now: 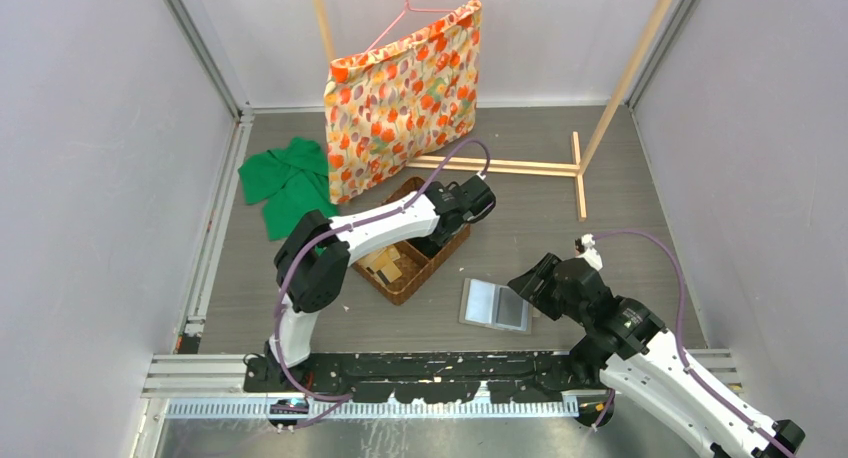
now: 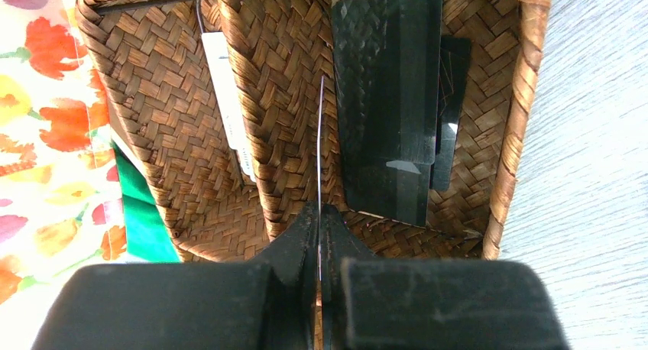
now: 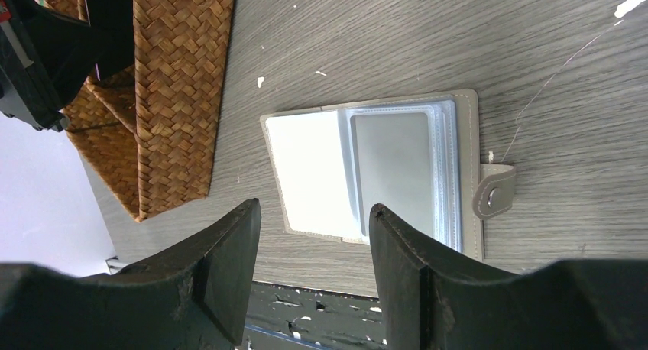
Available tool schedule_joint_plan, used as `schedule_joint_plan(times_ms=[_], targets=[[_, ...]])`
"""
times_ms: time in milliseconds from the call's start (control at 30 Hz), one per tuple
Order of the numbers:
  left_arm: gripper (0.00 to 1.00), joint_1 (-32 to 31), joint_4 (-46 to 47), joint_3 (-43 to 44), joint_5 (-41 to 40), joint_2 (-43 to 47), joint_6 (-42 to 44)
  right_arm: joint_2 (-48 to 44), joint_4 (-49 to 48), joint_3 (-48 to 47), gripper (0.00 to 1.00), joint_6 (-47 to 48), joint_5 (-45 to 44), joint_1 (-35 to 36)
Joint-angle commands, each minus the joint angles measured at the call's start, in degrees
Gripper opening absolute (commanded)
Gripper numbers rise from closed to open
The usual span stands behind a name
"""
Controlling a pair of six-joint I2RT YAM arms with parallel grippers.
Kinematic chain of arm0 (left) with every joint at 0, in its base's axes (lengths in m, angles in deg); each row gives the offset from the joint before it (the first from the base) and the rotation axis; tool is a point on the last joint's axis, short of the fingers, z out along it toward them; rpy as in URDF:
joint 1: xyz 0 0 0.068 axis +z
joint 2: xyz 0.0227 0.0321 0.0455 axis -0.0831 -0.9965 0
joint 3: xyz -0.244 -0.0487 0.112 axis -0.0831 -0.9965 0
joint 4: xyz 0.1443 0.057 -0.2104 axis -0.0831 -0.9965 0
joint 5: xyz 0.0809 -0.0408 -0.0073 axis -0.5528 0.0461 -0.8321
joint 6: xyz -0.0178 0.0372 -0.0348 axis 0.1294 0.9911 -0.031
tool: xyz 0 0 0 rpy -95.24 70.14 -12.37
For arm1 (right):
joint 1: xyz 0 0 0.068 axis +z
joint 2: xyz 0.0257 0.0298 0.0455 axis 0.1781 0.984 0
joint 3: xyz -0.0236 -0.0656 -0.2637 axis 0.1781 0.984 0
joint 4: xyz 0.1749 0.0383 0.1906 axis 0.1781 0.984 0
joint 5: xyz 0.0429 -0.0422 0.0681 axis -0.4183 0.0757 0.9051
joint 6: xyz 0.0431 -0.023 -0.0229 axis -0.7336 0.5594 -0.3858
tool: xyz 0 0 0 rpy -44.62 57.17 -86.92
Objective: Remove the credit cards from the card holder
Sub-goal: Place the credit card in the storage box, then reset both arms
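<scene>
Hovering our right gripper (image 3: 313,207) partly open just short of the unfolded card holder (image 3: 374,174) on the table (image 3: 382,29), we pinch a card (image 2: 319,136) edge-on in the left gripper (image 2: 319,210) over the basket (image 2: 520,136).

**Walled desk enclosure under even, diffuse light.**

A grey wood-grain desk (image 1: 620,228) is closed in by three plain, pale lilac-white walls: left wall (image 1: 90,178), far wall (image 1: 560,38) and right wall (image 1: 760,128). An aluminium profile post (image 1: 200,48) rises at the far left corner, and an aluminium rail (image 1: 215,228) runs along the left edge. Towards the far right corner, a light wooden stand has a slanted upright (image 1: 628,78) and a base bar (image 1: 500,165) lying flat on the desk. A pink wire hanger (image 1: 405,6) carries a floral fabric panel (image 1: 405,98), orange and yellow, over the far half of the desk. A crumpled green cloth (image 1: 285,183) lies near the far left corner. Shadows are faint and soft. Small white flecks (image 3: 261,81) dot the desk surface.
</scene>
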Motion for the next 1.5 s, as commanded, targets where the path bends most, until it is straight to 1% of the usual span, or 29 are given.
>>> schedule_joint_plan(times_ms=[0,133,233,433,633,767,933,1033,1100,1200,1333,1467], targets=[[0.02,0.1,0.6,-0.3,-1.6,-0.3,-1.4,-0.2,-0.9,-0.2,0.59,-0.3,-1.3,0.3],[0.19,0.1,-0.4,0.3,0.4,-0.4,-3.9,0.3,-1.0,-0.4,0.59,-0.2,-1.4,0.3],[0.23,0.1,-0.8,0.8,2.8,0.9,-5.0,0.4,-0.9,-0.7,0.59,0.0,-1.5,0.3],[0.24,0.0,-2.0,2.3,10.3,6.1,-8.2,0.3,-0.8,-0.7,0.6,0.1,-1.5,0.3],[0.24,0.1,-0.8,2.1,17.6,14.5,-12.6,0.7,0.1,-1.4,0.6,0.6,-2.6,0.3],[0.24,0.0,2.5,-1.5,23.4,20.3,-16.8,1.1,0.2,-1.9,0.6,1.3,-3.0,0.3],[0.25,0.0,8.0,-9.4,31.2,27.0,-22.5,2.4,-0.3,-1.7,0.6,1.5,-2.7,0.4],[0.25,0.1,12.2,-15.0,34.0,31.7,-25.4,3.3,0.4,-2.7,0.61,2.0,-3.6,0.3],[0.26,0.0,13.6,-18.2,33.9,34.9,-26.2,3.6,2.2,-4.4,0.65,2.2,-5.3,0.3],[0.27,0.1,14.0,-22.0,31.5,39.0,-27.1,4.5,6.4,-8.6,0.76,3.3,-10.1,0.3],[0.3,0.1,15.5,-28.0,27.7,45.0,-28.0,7.9,12.3,-16.6,0.78,5.8,-18.5,0.3],[0.3,0.1,17.4,-33.5,24.1,48.1,-29.0,10.1,16.2,-24.0,0.79,8.1,-26.5,0.3]])
